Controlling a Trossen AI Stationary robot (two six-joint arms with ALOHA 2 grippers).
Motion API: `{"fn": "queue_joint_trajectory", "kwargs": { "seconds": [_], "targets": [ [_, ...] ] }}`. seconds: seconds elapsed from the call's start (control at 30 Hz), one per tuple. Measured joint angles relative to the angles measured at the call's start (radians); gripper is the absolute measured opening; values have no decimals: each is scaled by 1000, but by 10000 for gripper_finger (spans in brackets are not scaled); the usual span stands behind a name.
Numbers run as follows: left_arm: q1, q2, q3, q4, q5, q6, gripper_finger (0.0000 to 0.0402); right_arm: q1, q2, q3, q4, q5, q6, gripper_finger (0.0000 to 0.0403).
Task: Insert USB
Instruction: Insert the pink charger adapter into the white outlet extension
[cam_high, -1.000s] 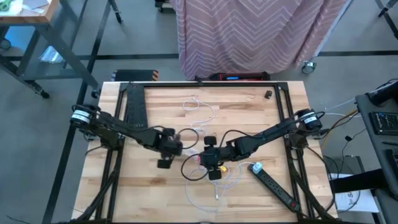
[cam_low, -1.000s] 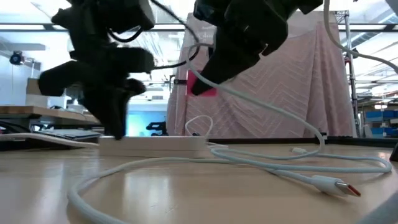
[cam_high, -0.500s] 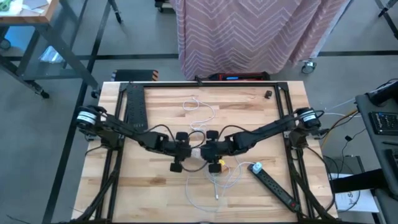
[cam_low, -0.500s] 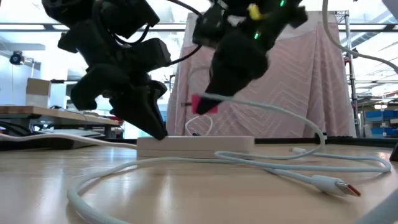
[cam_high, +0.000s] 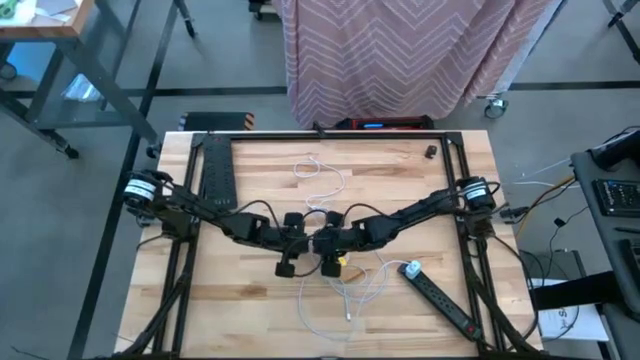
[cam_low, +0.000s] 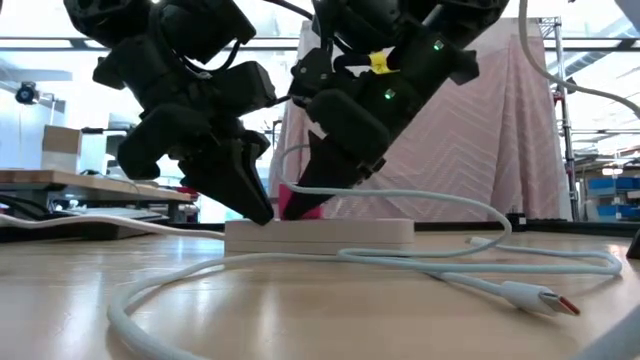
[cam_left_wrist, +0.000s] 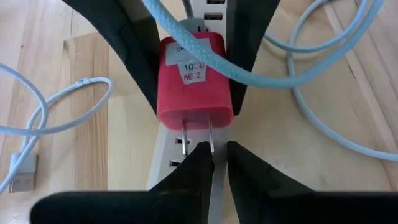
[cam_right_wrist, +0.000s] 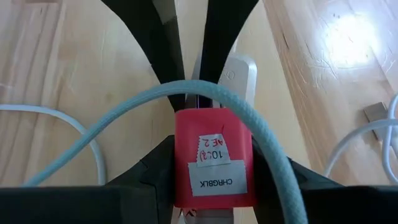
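Mid-surface, the white power strip lies pinned at one end by the nearly closed left tool. The right tool grips the red charger by its flat sides, prongs over the strip's slots. Light, rigid, probably slick plastic; its blue cable is springy.

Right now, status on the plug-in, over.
Right gripper shut on red charger, prongs at white power strip, not seated. Left gripper shut, pressing strip. Cable across charger.
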Motion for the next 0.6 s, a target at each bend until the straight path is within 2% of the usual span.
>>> {"fn": "queue_joint_trajectory", "kwargs": {
  "seconds": [0.27,0.37,0.47,0.6],
  "targets": [
    [0,-43,-2,-6,5,0,55,-4,0,-13,-10,-4,12,138],
    [-1,-108,-2,-49,6,5,78,-5,0,-16,-9,-3,12,138],
    [6,-209,-13,-183,-1,10,105,-8,0,-17,-9,-3,12,138],
    [36,-315,-62,-147,-21,-2,147,-9,0,-17,-8,-4,10,138]
  ]
}}
